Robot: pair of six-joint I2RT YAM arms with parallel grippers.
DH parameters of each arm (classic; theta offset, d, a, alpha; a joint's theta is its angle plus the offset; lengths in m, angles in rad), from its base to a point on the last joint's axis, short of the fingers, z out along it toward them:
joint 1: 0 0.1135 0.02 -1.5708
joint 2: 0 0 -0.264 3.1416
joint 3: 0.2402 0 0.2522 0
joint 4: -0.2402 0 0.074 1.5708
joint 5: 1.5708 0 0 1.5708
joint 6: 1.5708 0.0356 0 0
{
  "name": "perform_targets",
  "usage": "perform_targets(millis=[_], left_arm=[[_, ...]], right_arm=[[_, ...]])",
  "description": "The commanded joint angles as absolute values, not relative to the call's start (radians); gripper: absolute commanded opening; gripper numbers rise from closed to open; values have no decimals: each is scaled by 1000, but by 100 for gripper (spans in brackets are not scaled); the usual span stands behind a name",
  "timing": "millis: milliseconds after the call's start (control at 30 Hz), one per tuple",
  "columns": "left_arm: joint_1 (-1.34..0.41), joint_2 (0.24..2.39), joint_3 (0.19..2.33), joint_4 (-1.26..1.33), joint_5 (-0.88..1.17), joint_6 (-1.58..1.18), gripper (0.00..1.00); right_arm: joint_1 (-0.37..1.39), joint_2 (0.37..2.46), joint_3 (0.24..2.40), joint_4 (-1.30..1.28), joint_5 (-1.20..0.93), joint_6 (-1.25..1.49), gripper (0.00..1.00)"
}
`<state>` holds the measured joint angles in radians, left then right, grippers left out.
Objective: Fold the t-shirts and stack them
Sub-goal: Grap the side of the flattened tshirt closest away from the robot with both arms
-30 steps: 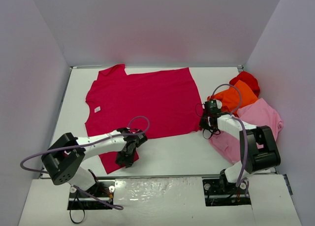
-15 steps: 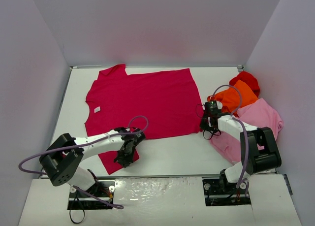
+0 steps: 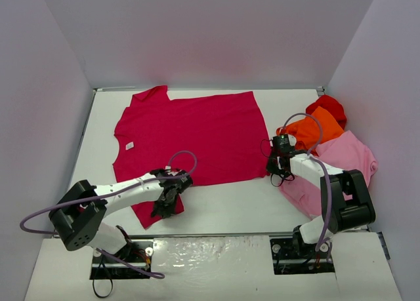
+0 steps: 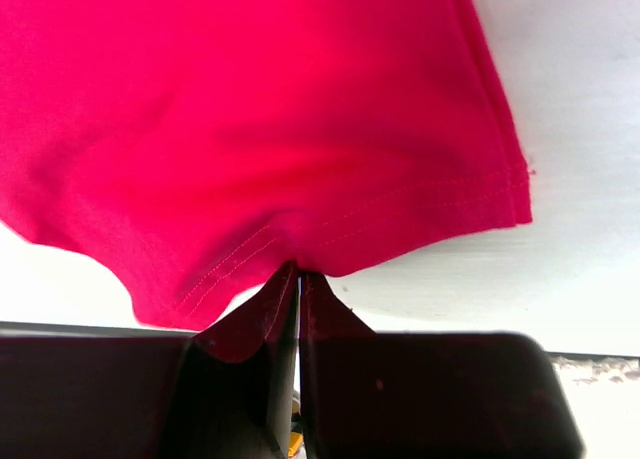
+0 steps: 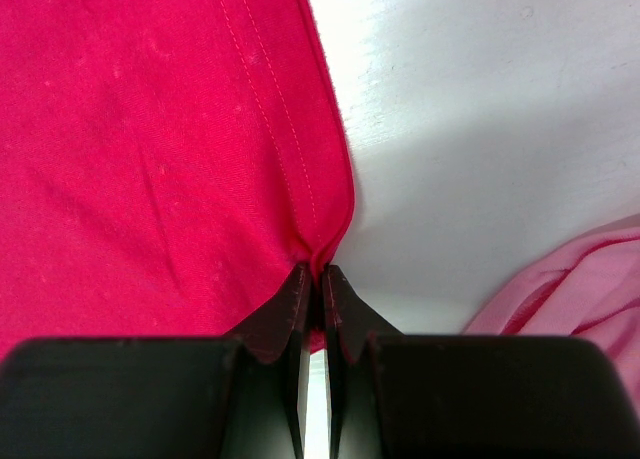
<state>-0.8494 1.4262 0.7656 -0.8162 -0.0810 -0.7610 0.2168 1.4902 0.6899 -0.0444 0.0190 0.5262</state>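
The crimson t-shirt (image 3: pixel 190 134) lies spread flat on the white table, its near sleeve (image 3: pixel 147 212) pointing at the front edge. My left gripper (image 3: pixel 164 206) is shut on that sleeve's hem; the left wrist view shows the hem (image 4: pixel 380 234) pinched at the gripper (image 4: pixel 298 271). My right gripper (image 3: pixel 274 168) is shut on the shirt's right hem corner; the right wrist view shows the seam (image 5: pixel 310 194) bunched into the gripper (image 5: pixel 320 270). The orange (image 3: pixel 316 130), bright red (image 3: pixel 330 107) and light pink (image 3: pixel 348 158) shirts lie heaped at the right.
The heap lies against the right wall, right behind my right arm. The pink shirt's edge shows in the right wrist view (image 5: pixel 575 289). White walls close in the table (image 3: pixel 230 202) on three sides. Purple cables loop off both arms.
My left gripper has shifted a little to the left with the sleeve hem in it. The right gripper has stayed put on the hem corner.
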Motion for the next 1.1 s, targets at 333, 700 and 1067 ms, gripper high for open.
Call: perform_targets(millis=[333,700,1067], left_arm=[[-844,1425,838,-895,-138,-822,69],[-844,1520,796,-778,-128,-779,37],[-844,1479,714,-688,19,-766,0]], right_arm=[[232,1499,663,-131,40,523,0],[236,1477,658,-132,42,526,0],[239,1462,654,-132,44,532,0]])
